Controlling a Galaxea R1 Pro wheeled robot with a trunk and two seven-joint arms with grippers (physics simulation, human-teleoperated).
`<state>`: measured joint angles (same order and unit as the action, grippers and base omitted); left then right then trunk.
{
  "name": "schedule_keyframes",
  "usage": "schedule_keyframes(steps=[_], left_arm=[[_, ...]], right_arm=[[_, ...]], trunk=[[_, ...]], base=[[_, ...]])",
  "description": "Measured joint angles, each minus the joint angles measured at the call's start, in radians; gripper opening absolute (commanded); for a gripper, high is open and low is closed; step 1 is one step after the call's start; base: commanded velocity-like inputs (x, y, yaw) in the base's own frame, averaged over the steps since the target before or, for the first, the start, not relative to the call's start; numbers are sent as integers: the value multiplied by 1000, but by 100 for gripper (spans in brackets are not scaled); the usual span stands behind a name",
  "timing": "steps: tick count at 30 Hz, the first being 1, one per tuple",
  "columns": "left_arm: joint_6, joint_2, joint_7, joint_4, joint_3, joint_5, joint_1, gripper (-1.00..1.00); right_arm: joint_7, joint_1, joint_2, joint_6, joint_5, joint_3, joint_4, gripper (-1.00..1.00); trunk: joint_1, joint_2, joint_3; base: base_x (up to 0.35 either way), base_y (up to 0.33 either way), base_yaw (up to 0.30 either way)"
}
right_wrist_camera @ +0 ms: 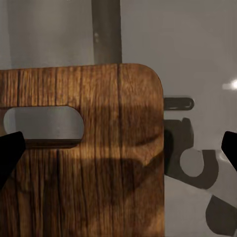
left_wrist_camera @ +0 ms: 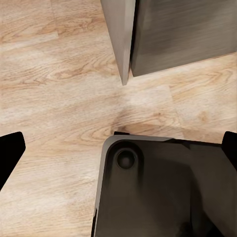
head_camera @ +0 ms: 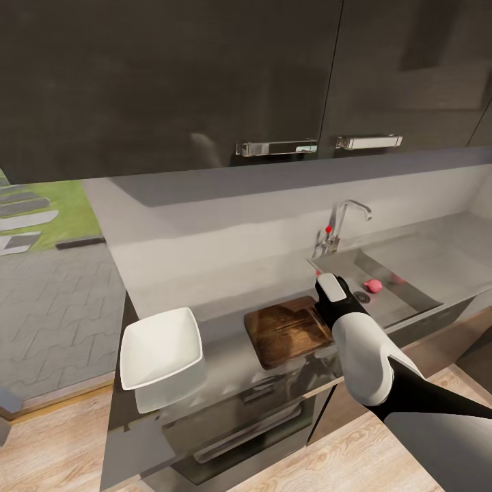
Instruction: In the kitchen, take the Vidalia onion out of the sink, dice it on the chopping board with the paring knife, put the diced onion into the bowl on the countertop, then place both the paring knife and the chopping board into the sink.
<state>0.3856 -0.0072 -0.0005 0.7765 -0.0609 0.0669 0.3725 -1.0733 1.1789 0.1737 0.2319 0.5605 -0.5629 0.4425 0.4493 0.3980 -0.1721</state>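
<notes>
I've got the right gripper (right_wrist_camera: 118, 148) spread wide over the chopping board (head_camera: 290, 331) corner nearest the sink (head_camera: 403, 290), lined up to reach. Vidalia onion (head_camera: 372, 285) sits in the basin by the drain. Left gripper (left_wrist_camera: 118, 148) spread, parked over floor.

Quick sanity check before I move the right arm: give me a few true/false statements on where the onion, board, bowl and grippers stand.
1. The Vidalia onion lies in the sink. True.
2. The chopping board is already in the sink. False: it lies on the countertop, beside the basin.
3. The bowl holds diced onion. False: it is empty, and the onion is whole.
4. The right gripper is open over the board's handle-slot end. True: its fingertips sit wide apart at the edges of the right wrist view, holding nothing.
5. The left gripper grips the paring knife. False: it is open over the wooden floor and a dark part of the robot's base.
</notes>
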Motion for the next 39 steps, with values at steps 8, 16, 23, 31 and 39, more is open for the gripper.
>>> schedule_keyframes(steps=[8, 16, 23, 31, 39], left_arm=[[0, 0, 0, 0, 0, 0, 0, 100], [0, 0, 0, 0, 0, 0, 0, 100], [0, 0, 0, -1, 0, 0, 0, 100], [0, 0, 1, -2, 1, 0, 0, 100], [0, 0, 3, -4, 0, 2, 0, 100]], right_arm=[[0, 0, 0, 0, 4, 0, 6, 100], [15, 0, 0, 9, 1, 19, 45, 100], [25, 0, 0, 109, -2, 247, 227, 100], [184, -1, 0, 404, -9, 328, 485, 100], [396, -10, 0, 488, -16, 357, 524, 100]], trunk=[[0, 0, 0], [0, 0, 0], [0, 0, 0], [0, 0, 0], [0, 0, 0]], base=[[0, 0, 0], [0, 0, 0], [0, 0, 0], [0, 0, 0], [-63, 0, 0]])
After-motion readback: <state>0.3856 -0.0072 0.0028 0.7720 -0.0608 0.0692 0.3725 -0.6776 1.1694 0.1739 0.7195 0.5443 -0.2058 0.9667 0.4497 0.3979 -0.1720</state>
